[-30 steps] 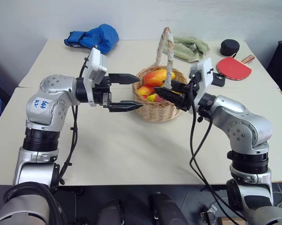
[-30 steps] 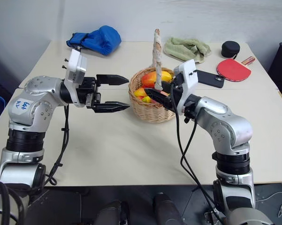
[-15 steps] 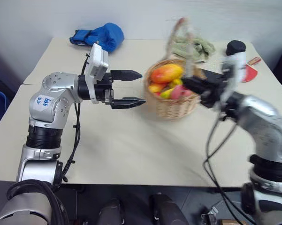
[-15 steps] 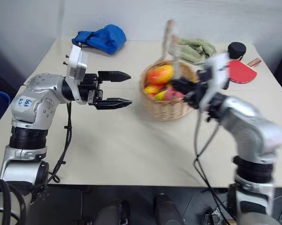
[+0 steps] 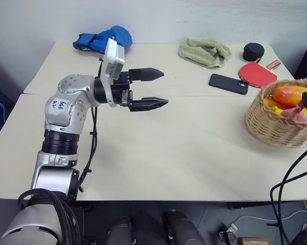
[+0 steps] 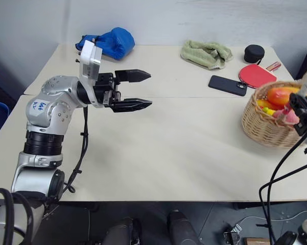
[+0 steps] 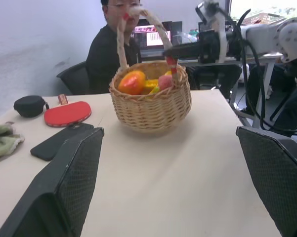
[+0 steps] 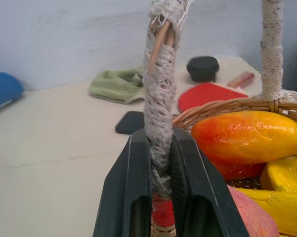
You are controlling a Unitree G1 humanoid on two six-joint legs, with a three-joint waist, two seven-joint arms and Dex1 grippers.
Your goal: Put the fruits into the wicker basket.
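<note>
While my right hand (image 8: 159, 197) pinches one upright of the wicker basket's (image 6: 268, 125) handle (image 8: 159, 98), its two black fingers (image 8: 130, 197) are pressed against the pale wrapping just above a red band. That basket sits near the right edge of the tabletop (image 5: 184, 148), well apart from my left hand (image 5: 152, 89). Inside it lie the fruits: an orange-yellow mango (image 8: 247, 136) on top, a yellow piece (image 8: 284, 175) beside it that may be the banana, and a pink peach (image 8: 252, 219) low by my fingers.

My left hand hangs above the tabletop's left half, pointing level toward the right, fingers spread wide with nothing between them. From its wrist, I see the basket standing upright on the pale surface, with a person (image 7: 113, 49) seated beyond it.

Along the far side of the tabletop lie a blue glove (image 5: 104, 40), a green towel (image 5: 204, 51), a black phone (image 5: 228, 83), a red paddle (image 5: 255, 74) and a small black round case (image 5: 253, 51). The phone lies just beside the paddle, the case behind it.
</note>
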